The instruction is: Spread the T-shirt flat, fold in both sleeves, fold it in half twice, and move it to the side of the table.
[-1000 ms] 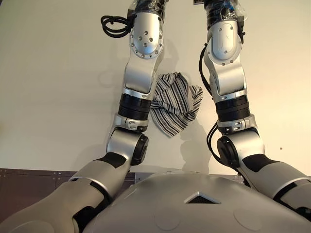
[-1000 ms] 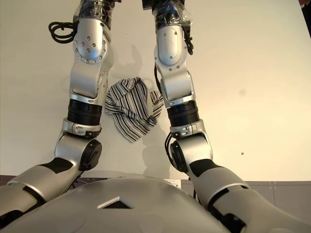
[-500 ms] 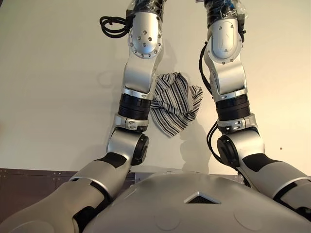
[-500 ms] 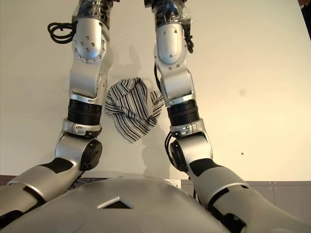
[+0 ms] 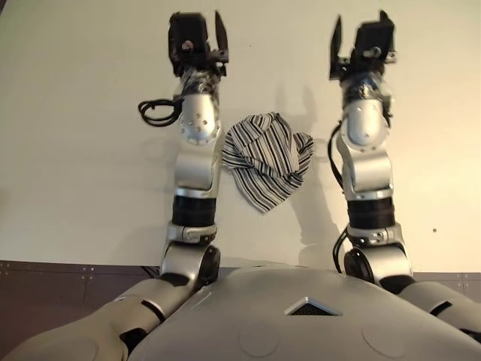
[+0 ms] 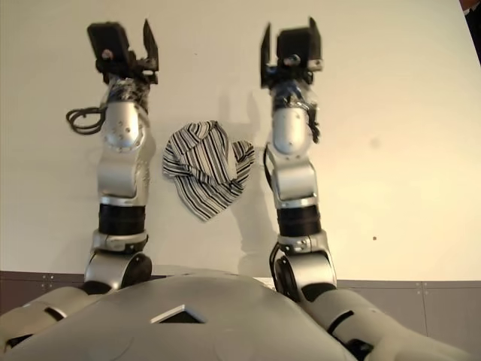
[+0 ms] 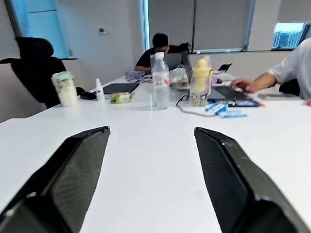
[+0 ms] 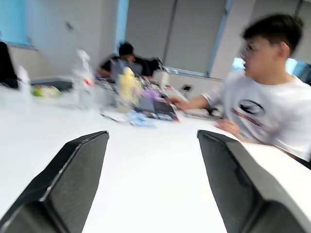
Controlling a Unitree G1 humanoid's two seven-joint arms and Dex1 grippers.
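Scanning a wide white bench: striped T-shirt bunched in a heap between both forearms, not yet spread. Looks light, soft and floppy, so probably best pinched at a loose outer edge, not the bulk. Beyond it, left end effector and right end effector, fingers apart, empty.

One striped T-shirt lay on one white table. Two grippers flanked the T-shirt, the left gripper and the right gripper, each with two black fingers. Far beyond the T-shirt stood one clear bottle and one lidded cup.
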